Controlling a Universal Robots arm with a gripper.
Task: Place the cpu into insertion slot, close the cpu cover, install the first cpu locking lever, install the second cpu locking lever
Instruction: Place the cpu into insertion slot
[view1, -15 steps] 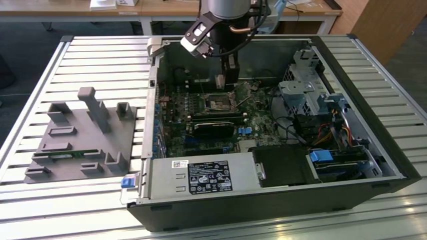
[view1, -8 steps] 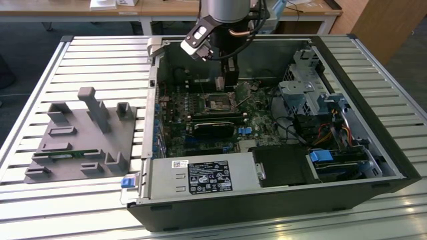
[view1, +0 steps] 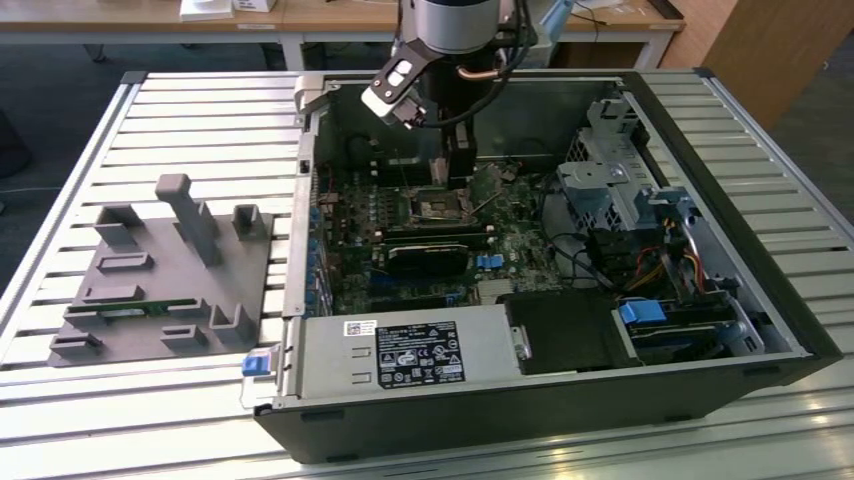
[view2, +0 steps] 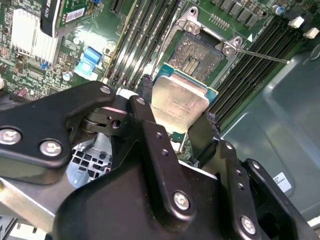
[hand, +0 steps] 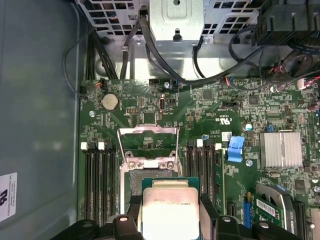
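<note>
My gripper (view1: 461, 168) reaches down into the open computer case (view1: 801, 330), just above the motherboard. It is shut on the cpu (view2: 179, 102), a flat square chip with a silvery-beige face, held by its two opposite edges between the black fingers (view2: 149, 107). In the first wrist view the cpu (hand: 169, 206) hangs over the near edge of the insertion slot (hand: 131, 184), a little above it. The slot's dark centre (view2: 196, 56) lies bare. The cpu cover (hand: 148, 131), a thin silver frame, stands flipped open on the slot's far side. A thin lever rod (view2: 260, 55) sticks out beside the slot.
Long black memory slots (hand: 97, 180) flank the socket on both sides. A silver heatsink (hand: 280, 149), a blue connector (hand: 234, 149), a drive cage with cables (view1: 607, 180) and a black card (view1: 427, 258) crowd the case. A grey fixture (view1: 160, 270) lies at the exterior view's left.
</note>
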